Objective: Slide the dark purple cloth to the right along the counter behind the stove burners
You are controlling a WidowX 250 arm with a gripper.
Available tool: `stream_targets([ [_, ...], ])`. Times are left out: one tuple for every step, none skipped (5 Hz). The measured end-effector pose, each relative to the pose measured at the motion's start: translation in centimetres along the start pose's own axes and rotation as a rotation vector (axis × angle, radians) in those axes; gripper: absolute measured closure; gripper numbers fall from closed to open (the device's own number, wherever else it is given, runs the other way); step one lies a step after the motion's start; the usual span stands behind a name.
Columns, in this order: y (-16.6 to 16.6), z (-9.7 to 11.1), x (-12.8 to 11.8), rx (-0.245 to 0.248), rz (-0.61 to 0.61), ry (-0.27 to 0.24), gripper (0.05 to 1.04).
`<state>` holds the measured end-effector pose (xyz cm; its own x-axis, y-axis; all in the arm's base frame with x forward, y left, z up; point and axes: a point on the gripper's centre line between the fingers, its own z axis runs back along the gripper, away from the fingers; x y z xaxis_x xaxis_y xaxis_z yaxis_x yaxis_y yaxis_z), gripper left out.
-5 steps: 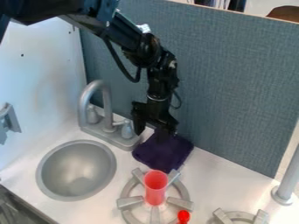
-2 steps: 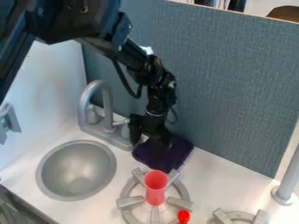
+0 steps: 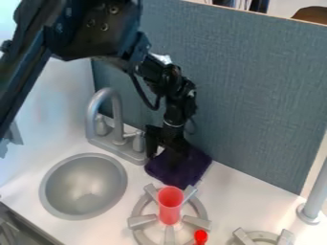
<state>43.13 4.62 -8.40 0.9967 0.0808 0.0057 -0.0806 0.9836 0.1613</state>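
Purple cloth beneath the open, unloaded hand: probably light, soft and limp, best pinched near its middle to gather a fold.

No words, labels, brands, numbers or signs are showing legibly.
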Motion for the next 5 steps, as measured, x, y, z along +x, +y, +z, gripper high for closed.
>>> stream_targets([
  [-0.1,-0.9,0.5,-0.012,0.032,0.025,0.084],
  [-0.2,-1.1,0.7,-0.014,0.064,0.032,0.084],
  [-0.8,-1.2,-0.7,-0.056,0.09,0.031,0.083],
  [-3.2,-0.8,-2.6,-0.147,0.072,0.041,0.083],
  [-7.2,-0.2,-2.5,-0.222,0.026,0.016,0.083],
])
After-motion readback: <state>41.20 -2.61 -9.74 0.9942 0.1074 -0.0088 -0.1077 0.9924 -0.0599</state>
